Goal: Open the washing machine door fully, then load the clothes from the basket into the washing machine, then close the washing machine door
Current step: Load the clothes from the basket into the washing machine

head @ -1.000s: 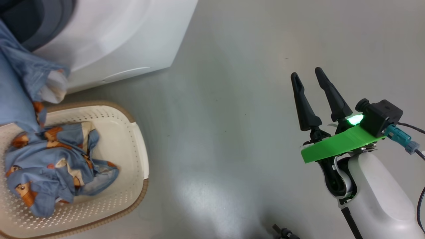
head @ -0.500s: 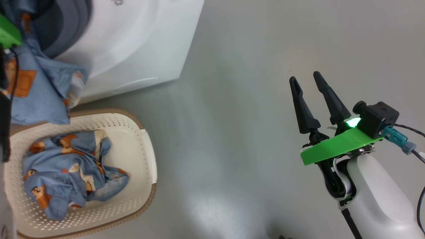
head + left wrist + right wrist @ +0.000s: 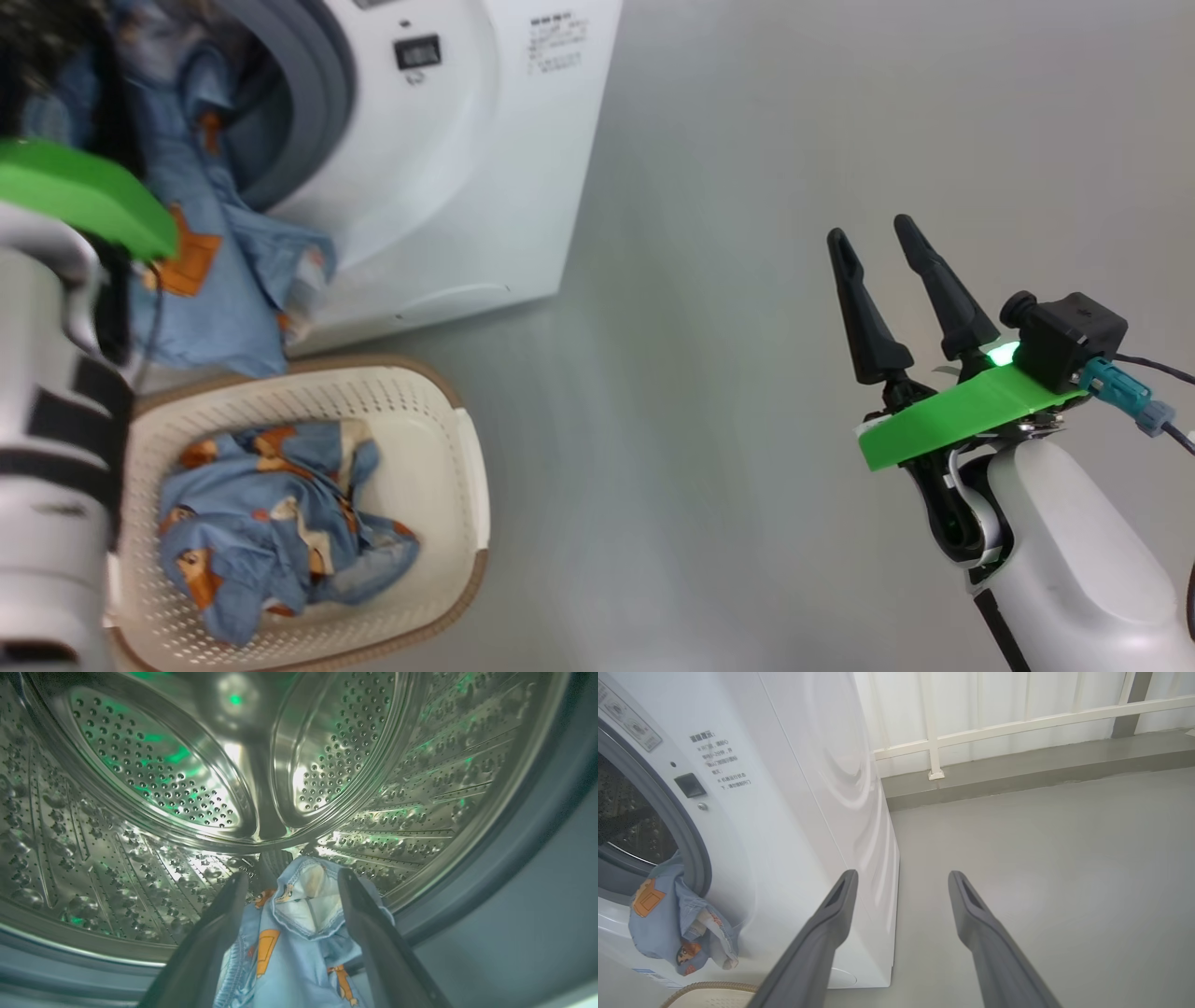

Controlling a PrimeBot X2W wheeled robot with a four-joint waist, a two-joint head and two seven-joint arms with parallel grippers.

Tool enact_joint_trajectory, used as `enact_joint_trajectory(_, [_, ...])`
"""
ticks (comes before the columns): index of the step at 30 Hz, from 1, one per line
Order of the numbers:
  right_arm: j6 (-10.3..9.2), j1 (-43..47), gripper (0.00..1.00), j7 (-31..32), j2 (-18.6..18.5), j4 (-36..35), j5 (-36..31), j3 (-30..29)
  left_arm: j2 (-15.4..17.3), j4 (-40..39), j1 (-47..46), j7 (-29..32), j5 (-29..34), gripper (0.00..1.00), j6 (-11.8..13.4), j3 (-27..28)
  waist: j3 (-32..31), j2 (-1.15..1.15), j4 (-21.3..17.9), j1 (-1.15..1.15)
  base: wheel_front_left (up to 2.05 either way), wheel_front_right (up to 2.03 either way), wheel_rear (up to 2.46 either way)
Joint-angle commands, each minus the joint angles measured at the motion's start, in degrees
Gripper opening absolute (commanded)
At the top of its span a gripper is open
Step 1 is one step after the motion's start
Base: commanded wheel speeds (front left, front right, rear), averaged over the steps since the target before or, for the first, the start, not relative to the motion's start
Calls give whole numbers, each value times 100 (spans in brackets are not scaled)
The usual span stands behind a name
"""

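Left wrist view: clothes (image 3: 299,933) sit at 6 o'clock between the left gripper's (image 3: 293,876) parted fingers, just inside the drum (image 3: 187,788). More lie in the basket (image 3: 467,485). Loading seems under way; next, pull back and fetch those. At 3 o'clock the right gripper (image 3: 870,229) hangs parted, empty.

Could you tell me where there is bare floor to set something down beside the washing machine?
The widest free patch is the floor between the washing machine, the basket and the right gripper. The drum mouth is crowded: a garment hangs over its lip above the basket, which holds more clothes.
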Motion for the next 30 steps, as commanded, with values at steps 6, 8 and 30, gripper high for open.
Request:
enact_joint_trajectory(6, [26, 311, 100, -45, -72, -113, 63, 53, -42, -998, 1073, -35, 169, 100, 127, 196, -763, 0, 360, 0, 0, 0, 0])
enact_joint_trajectory(8, [26, 363, 100, -45, -79, -112, 64, 51, -92, -1241, 1366, -35, 208, 100, 140, 241, -899, 0, 403, 0, 0, 0, 0])
enact_joint_trajectory(30, [26, 881, 100, -45, -255, -148, 9, -175, -470, -3813, 4353, -36, 446, 100, 325, 835, -1917, 0, 835, 0, 0, 0, 0])
